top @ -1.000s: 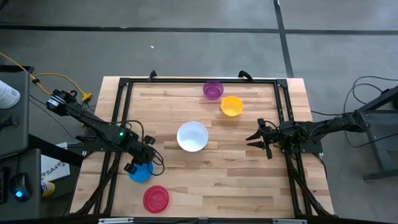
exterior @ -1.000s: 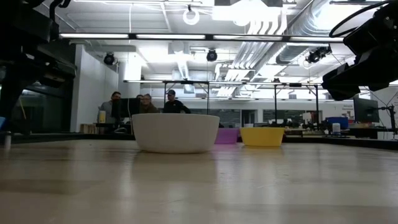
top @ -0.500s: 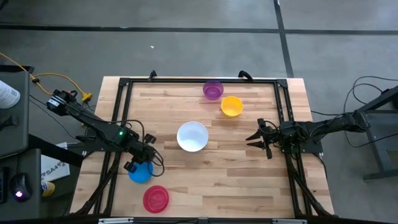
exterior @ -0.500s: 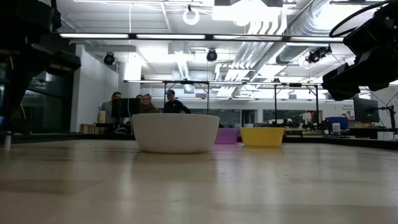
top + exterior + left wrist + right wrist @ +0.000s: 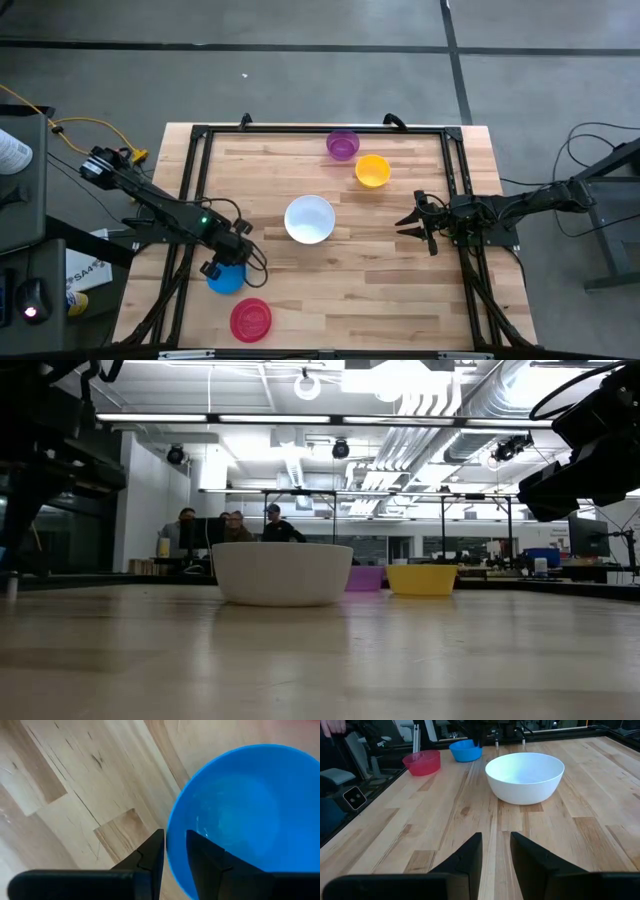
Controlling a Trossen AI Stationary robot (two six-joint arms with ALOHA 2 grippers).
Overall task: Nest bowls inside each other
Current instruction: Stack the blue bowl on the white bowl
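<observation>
Five bowls rest on their bases on the wooden table. The blue bowl (image 5: 222, 282) is at the near left, with the red bowl (image 5: 250, 320) nearer the front edge. In the middle is the white bowl (image 5: 309, 220), the largest. The purple bowl (image 5: 342, 144) and the yellow bowl (image 5: 372, 170) are at the far side. My left gripper (image 5: 175, 837) points down over the blue bowl (image 5: 250, 810), open, one finger outside its rim and one inside. My right gripper (image 5: 408, 222) waits open at the right edge, facing the white bowl (image 5: 525, 776).
A black metal frame (image 5: 195, 180) borders the tabletop. Bare wood lies between the white bowl and each gripper. In the low view, people (image 5: 232, 525) sit at desks beyond the table's far side. A yellow cable (image 5: 90, 125) lies off the table's left.
My left arm has shifted slightly above the blue bowl and its gripper has tipped a little. The bowl has stayed where it was.
</observation>
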